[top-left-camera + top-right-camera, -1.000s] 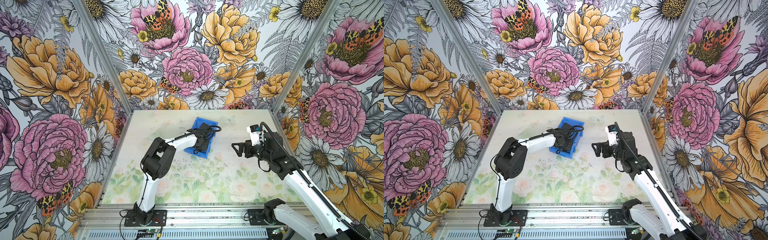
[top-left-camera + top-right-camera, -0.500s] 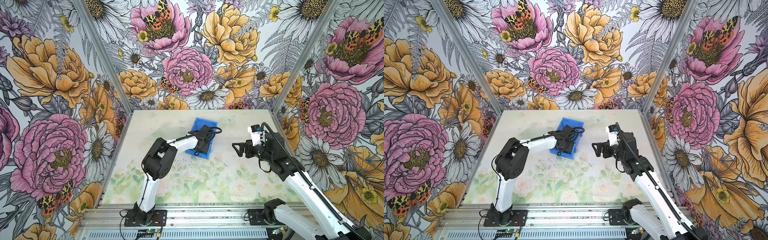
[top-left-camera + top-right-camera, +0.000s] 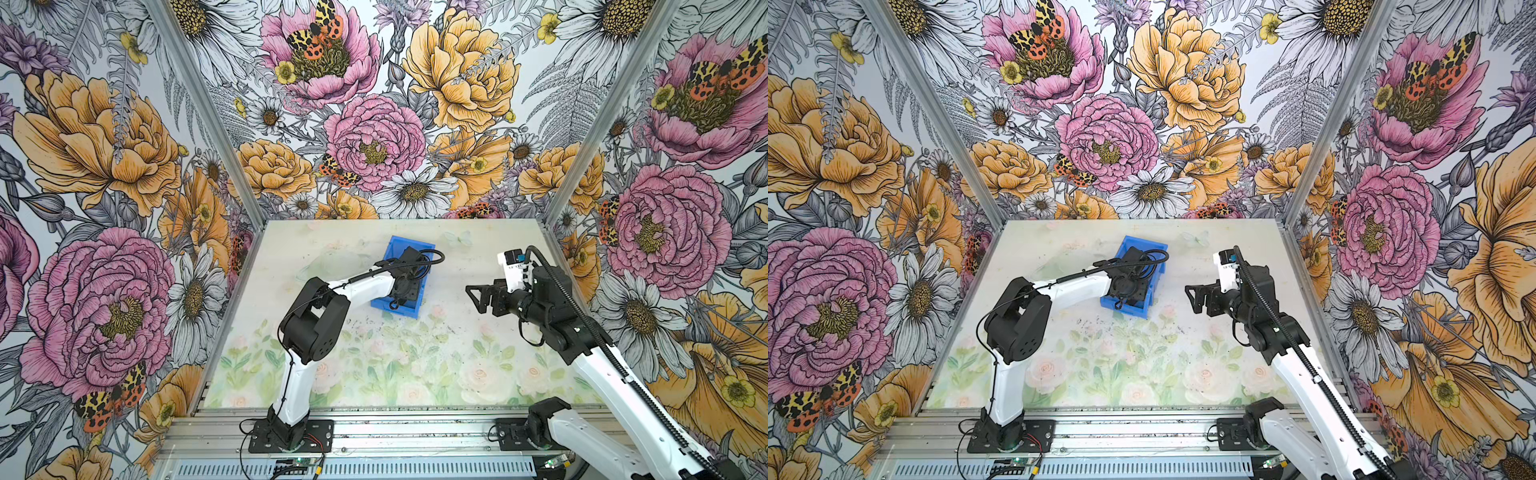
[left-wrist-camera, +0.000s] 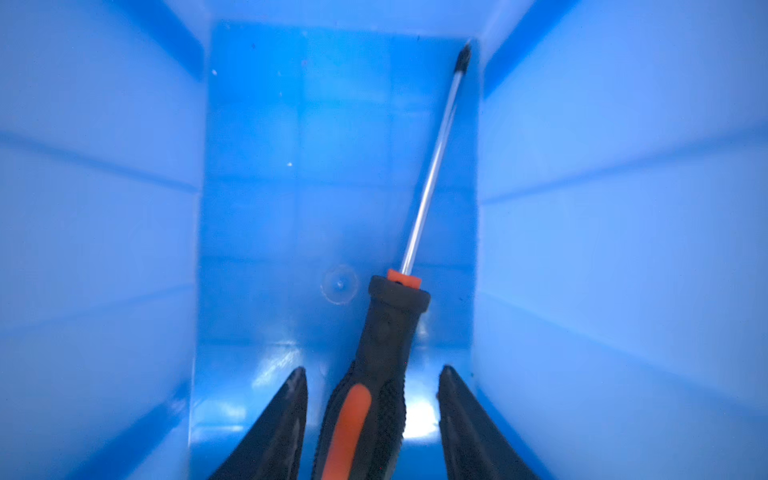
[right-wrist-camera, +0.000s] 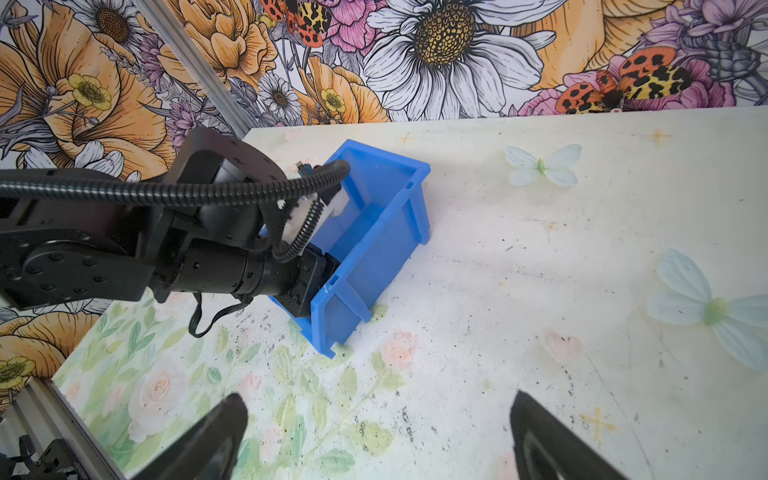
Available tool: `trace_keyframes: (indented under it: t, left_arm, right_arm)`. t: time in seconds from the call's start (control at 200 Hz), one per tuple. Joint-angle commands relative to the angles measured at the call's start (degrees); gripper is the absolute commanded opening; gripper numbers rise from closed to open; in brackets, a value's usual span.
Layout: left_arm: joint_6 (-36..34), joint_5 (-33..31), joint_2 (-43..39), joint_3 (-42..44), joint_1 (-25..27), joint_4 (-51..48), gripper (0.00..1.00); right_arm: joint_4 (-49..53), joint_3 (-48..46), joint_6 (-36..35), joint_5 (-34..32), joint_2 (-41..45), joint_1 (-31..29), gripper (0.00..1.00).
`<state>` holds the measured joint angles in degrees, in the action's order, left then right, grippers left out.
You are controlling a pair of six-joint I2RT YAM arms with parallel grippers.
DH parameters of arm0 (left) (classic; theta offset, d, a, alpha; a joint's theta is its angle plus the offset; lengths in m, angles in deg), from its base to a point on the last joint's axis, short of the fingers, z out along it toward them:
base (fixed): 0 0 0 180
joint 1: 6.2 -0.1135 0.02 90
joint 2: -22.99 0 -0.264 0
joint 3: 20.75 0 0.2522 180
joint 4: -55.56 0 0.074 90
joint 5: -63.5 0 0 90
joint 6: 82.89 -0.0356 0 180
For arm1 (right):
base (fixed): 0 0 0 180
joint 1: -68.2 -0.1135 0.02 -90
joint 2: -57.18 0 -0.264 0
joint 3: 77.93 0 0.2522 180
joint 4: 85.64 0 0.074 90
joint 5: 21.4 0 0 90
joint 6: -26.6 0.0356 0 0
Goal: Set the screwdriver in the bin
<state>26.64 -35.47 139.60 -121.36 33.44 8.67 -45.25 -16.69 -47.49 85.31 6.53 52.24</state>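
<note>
The blue bin (image 3: 395,308) (image 3: 1125,308) stands at the table's middle back, and my left arm's wrist (image 3: 409,274) reaches down into it. In the left wrist view the screwdriver (image 4: 390,324) lies on the bin floor (image 4: 307,166), its black and orange handle between my fingers and its shaft tip in a far corner. My left gripper (image 4: 372,369) is open, with a gap on each side of the handle. My right gripper (image 3: 473,297) (image 5: 378,397) hovers open and empty to the right of the bin (image 5: 374,249).
A faint print shows on the mat just left of the bin. Floral walls close the table on three sides, and the metal rail with both arm bases runs along the front edge. Dark specks dot the mat near the bin.
My left wrist has sunk slightly lower at the bin. The right arm has shifted slightly to the right.
</note>
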Motion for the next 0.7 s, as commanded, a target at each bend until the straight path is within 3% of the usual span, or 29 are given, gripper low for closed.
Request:
trace_keyframes:
  t: [0.0, 0.265, 0.405, 0.535, 0.696]
  left_arm:
    - [0.16, -0.99, -5.58, 0.32, 0.36, 1.55, 0.55]
    - [1.63, -2.61, -17.86, 7.02, 0.82, 1.10, 0.58]
    - [0.52, -7.93, -26.58, 13.13, 2.24, -0.51, 0.86]
    - [2.17, -11.56, -37.05, 21.80, 3.97, -1.18, 0.98]
    - [9.69, -16.73, -52.05, 32.61, 3.71, -2.76, 0.99]
  right_arm:
    - [-1.35, 1.12, 0.74, -1.15, 1.08, -0.43, 1.00]
    - [-1.24, 0.77, 1.16, -2.48, 3.10, -0.46, 0.99]
    - [-0.98, -0.26, 2.65, -6.67, 4.32, -0.38, 0.99]
    - [-1.03, -1.36, 3.88, -8.99, 5.07, -0.40, 0.99]
    - [-0.51, -4.27, 2.76, -12.77, 8.51, -0.28, 0.99]
